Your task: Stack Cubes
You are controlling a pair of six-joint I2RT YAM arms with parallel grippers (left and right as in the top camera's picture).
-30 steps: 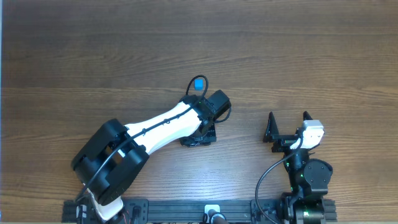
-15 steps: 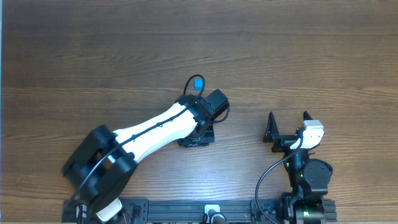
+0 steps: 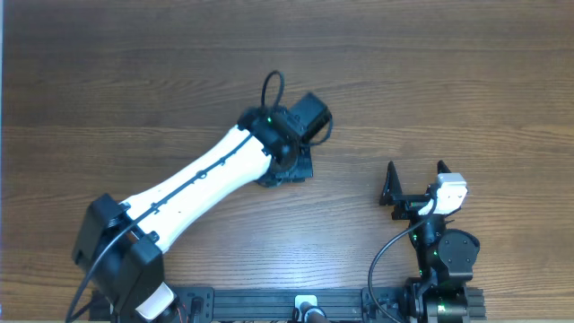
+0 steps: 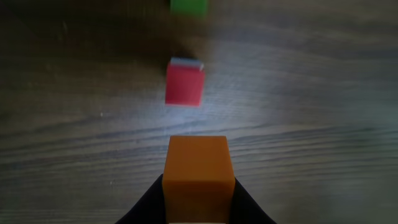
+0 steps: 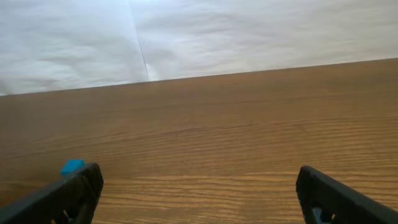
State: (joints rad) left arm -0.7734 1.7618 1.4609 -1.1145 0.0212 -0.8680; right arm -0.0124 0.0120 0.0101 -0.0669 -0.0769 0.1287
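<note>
Extended farther forward now, the left gripper (image 4: pixel 198 198) clamps an orange cube (image 4: pixel 198 160), apparently short of a red cube (image 4: pixel 184 84).

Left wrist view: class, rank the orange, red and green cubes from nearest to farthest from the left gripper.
1. The orange cube, held between the fingers of the left gripper.
2. The red cube, resting on the table beyond the orange cube.
3. The green cube, farther still, past the red cube.
</note>
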